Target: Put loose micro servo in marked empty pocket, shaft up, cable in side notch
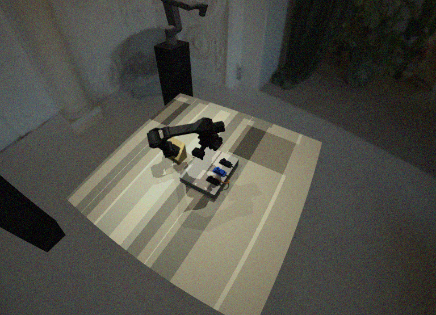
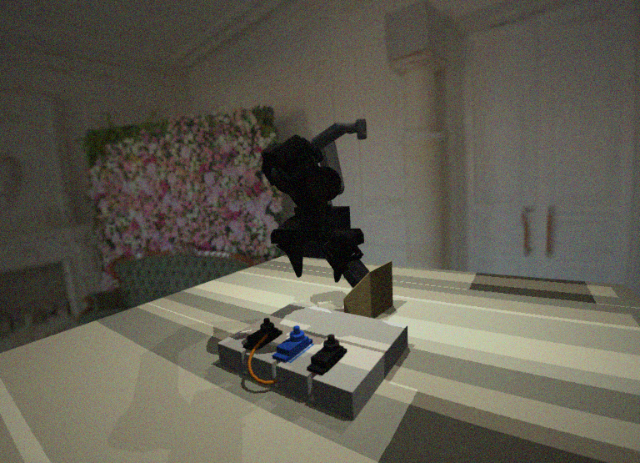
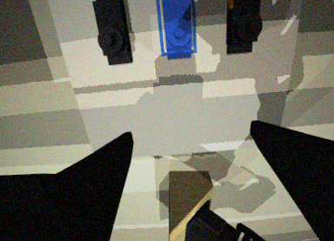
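The blue micro servo [image 1: 219, 171] [image 2: 293, 345] [image 3: 178, 33] sits low in the marked middle pocket of the grey deck [image 1: 197, 171] [image 2: 362, 350] [image 3: 174, 121], its shaft pointing up. Its ears look flat on the deck, within the blue outline. An orange cable [image 1: 225, 182] [image 2: 250, 360] loops out over the deck's side, one end over the neighbouring black servo, the other low on the side wall below the blue servo's notch. I cannot tell whether it lies in the notch. My gripper [image 1: 208, 148] [image 2: 317, 278] [image 3: 190, 131] is open and empty, above and away from the servo.
Black servos [image 1: 225, 162] [image 1: 213, 180] [image 2: 262, 336] [image 2: 327, 356] [image 3: 114, 30] [image 3: 243, 30] flank the blue one. A wooden block [image 1: 180, 152] [image 2: 381, 293] [image 3: 184, 190] stands behind the deck, by my arm's base. Another arm stands on a black pedestal [image 1: 174, 68] beyond the table.
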Robot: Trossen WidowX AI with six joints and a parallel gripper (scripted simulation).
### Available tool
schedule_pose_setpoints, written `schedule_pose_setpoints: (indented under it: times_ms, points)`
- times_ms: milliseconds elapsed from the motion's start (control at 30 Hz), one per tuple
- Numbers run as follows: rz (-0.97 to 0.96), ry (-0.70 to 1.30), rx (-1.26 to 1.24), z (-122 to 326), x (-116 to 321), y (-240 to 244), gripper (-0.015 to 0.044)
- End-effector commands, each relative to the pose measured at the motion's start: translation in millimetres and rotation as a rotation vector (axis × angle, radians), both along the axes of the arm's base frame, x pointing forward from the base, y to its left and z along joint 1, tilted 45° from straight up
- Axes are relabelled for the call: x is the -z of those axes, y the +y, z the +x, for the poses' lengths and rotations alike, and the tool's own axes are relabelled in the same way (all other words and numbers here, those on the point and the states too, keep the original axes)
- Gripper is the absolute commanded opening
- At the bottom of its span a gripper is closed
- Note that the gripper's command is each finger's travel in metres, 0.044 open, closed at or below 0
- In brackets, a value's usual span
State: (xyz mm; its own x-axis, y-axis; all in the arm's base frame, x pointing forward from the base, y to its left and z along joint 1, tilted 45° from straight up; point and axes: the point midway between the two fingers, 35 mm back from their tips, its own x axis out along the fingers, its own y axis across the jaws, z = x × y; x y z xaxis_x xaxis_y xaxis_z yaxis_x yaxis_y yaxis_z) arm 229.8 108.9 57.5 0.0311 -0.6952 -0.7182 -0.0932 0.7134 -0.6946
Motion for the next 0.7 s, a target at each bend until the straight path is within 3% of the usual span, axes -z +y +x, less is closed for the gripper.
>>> schedule_pose_setpoints:
  times_ms: [0,233,667]
  points:
    - [-0.009,0.010,0.012,-5.9,-1.1,-1.7,0.0440]
    - [-0.024,0.057,-0.055,-2.2,-25.7,29.0,0.0440]
    - [-0.024,0.059,-0.058,-2.2,-26.8,30.3,0.0440]
